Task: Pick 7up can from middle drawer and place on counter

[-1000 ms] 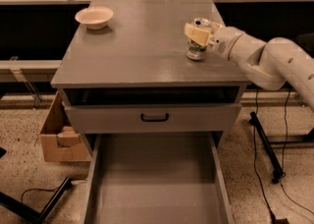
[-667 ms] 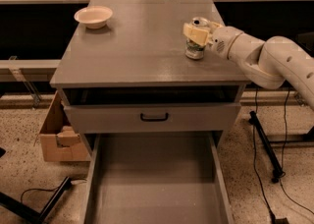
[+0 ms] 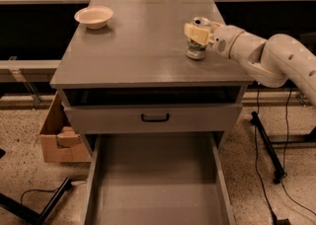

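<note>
The can stands upright on the bench, near its right edge and about midway from front to back, with its silver top showing above the gripper. The gripper reaches in from the right on a white arm, and its pale yellow fingers are opening around the upper part of the can, whose base rests on the grey surface. A cream bowl sits at the far left corner of the bench, well apart from the can. Below the bench top, a drawer front with a black handle is nearly closed. Under it the middle drawer is pulled far out, showing a bare grey floor. A cardboard box stands on the floor to the left of the cabinet.
</note>
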### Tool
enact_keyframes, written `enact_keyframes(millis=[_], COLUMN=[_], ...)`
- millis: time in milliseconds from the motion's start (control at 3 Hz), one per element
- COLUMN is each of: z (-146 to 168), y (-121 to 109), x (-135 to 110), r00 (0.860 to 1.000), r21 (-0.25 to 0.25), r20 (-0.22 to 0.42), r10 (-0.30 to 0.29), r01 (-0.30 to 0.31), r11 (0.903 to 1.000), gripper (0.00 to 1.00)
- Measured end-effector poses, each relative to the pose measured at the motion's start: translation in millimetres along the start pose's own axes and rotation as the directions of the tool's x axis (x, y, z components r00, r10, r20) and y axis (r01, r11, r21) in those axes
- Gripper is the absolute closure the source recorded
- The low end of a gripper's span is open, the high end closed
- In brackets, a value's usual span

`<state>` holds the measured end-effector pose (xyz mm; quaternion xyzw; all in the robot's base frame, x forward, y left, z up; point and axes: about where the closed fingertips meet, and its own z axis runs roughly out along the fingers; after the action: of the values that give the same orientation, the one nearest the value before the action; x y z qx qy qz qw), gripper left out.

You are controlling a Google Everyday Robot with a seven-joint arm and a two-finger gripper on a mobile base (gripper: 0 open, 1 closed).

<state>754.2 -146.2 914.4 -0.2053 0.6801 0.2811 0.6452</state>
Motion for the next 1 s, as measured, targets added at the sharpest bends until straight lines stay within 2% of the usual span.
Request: enact_keyframes(millis=[333, 667, 1000], z=[0.0, -8.4, -21.6], y=[0.0, -0.1, 13.5], x=[0.0, -12.2, -35.2], r00=[1.000, 1.000, 0.990], r21=[0.000, 0.005, 0.007], r20=[0.000, 0.025, -0.032], r10=[0.000, -0.012, -0.140], r01=[0.000, 0.012, 0.140], r11=[1.0000, 0.9999, 0.9901], gripper=[0.16, 0.00, 0.00])
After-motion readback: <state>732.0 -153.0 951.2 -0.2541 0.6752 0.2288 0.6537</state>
